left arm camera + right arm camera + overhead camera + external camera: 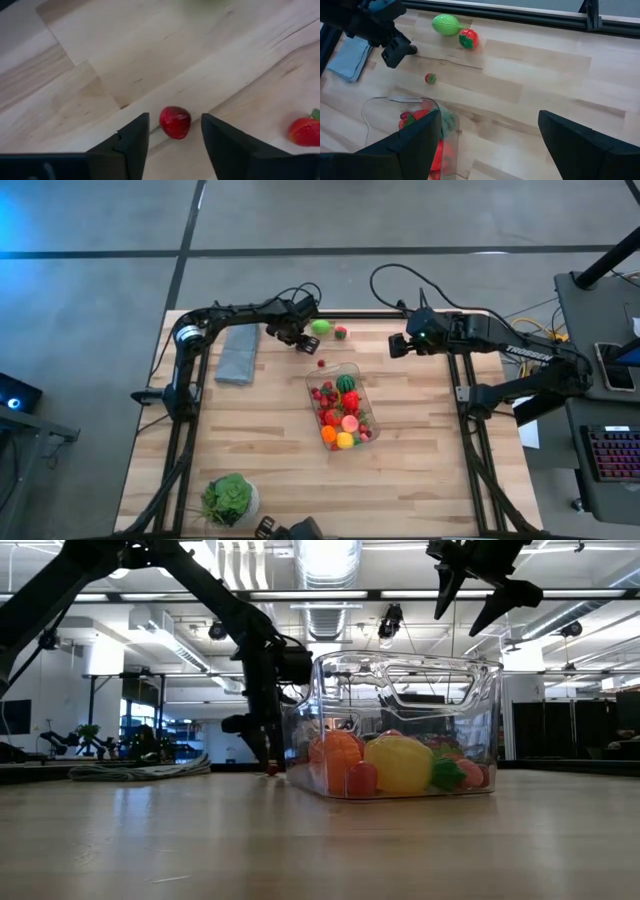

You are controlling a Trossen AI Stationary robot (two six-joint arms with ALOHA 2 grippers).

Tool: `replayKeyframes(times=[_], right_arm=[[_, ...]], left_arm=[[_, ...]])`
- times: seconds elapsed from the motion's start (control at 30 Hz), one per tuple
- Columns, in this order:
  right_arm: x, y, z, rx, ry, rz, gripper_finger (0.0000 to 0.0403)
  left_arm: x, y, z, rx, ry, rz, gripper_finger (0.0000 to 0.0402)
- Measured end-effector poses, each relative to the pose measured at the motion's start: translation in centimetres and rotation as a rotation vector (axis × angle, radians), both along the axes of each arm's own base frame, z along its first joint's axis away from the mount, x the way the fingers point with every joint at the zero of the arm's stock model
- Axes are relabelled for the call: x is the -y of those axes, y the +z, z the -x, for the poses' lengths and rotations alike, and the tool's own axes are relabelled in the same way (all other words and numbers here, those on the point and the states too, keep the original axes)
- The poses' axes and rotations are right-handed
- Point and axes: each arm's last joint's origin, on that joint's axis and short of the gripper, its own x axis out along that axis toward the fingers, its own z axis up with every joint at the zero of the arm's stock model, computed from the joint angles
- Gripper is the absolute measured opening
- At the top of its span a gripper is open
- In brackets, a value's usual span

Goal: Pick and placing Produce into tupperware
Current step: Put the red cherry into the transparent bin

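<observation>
A small dark red berry [175, 121] lies on the wooden table between the two fingers of my left gripper [175, 144], which points down over it near the table's far edge. The fingers stand open, with a narrow gap on each side of the berry. A second red berry [304, 131] lies close by. Farther back lie a green fruit [320, 327] and a red one [341, 332]. The clear tupperware [358, 378] stands mid-table, holding several coloured fruits. My right gripper [398, 346] hangs open, high above the table to the tub's far right.
A folded grey cloth [238, 355] lies to the left of my left gripper. A leafy green head in a white bowl [230, 498] stands at the near left edge. Bare wood lies left and right of the tub.
</observation>
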Motion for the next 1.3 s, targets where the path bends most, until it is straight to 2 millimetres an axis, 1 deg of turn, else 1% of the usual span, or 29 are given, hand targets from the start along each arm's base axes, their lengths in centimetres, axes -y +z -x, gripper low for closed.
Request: replayKeyframes(times=[0.13,0.23,0.4,0.9,1.17,1.3], right_arm=[[0.0,-0.01,0.0,-0.002,0.004,0.002,0.0325],[0.0,-0.02,0.01,-0.004,0.006,0.003,0.0325],[0.0,-0.02,0.01,-0.005,0.006,0.003,0.0325],[-0.01,-0.03,0.02,-0.006,0.006,0.002,0.0325],[-0.02,-0.04,0.02,-0.006,0.008,-0.001,0.0325],[-0.02,-0.04,0.02,-0.006,0.008,-0.001,0.0325]], left_arm=[[-0.02,-0.03,0.0,0.001,0.001,-0.003,0.0141],[0.08,-0.29,0.13,-0.007,0.0,0.002,0.0132],[0.23,-0.71,0.36,-0.021,0.0,0.011,0.013],[0.24,-0.74,0.37,-0.023,-0.004,0.01,0.0128],[0.23,-0.74,0.37,-0.026,-0.016,0.005,0.0085],[0.23,-0.74,0.37,-0.026,-0.016,0.005,0.0072]])
